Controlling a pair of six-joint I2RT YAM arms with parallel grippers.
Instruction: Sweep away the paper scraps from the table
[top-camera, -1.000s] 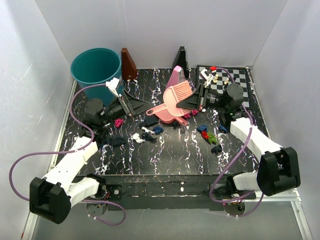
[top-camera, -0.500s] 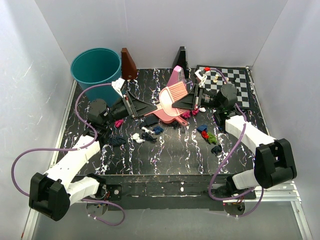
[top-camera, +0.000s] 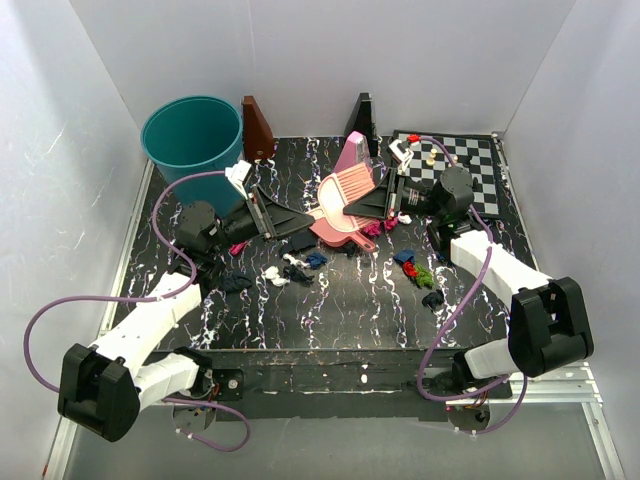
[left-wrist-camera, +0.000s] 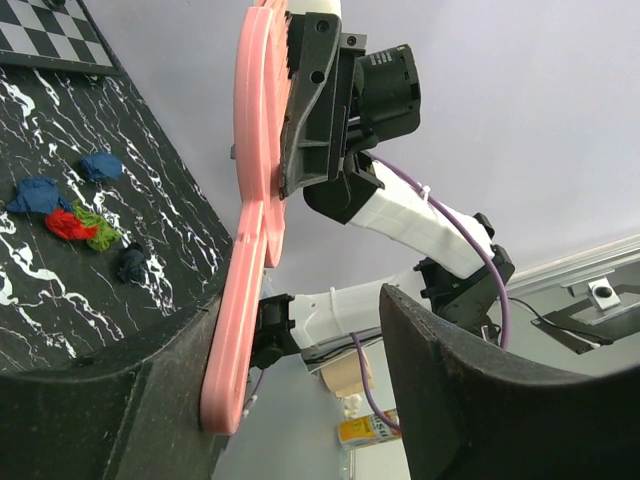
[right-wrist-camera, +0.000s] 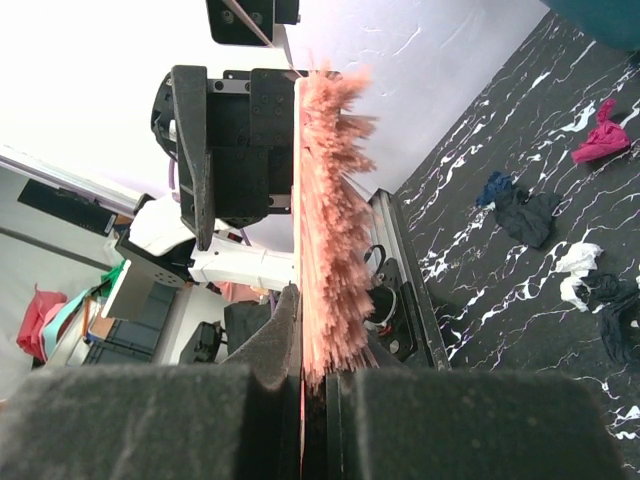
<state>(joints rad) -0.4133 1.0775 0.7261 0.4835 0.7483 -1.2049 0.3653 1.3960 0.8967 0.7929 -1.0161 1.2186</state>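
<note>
Paper scraps in magenta, dark blue, white, red and green lie scattered over the black veined table. A second cluster lies to the right. The pink dustpan is held in the air over the middle of the table. My left gripper is open, with the dustpan's handle between its jaws against the left finger. The right finger stands apart. My right gripper is shut on the pink brush, bristles down above the dustpan. Scraps also show in the left wrist view and the right wrist view.
A teal bin stands at the back left. A brown wedge and a black wedge stand at the back wall, with a magenta upright piece in front. A chessboard with small pieces lies at the back right.
My left gripper has moved right, up to the dustpan's handle. My right gripper has shifted the brush a little left and back. The scraps have not moved.
</note>
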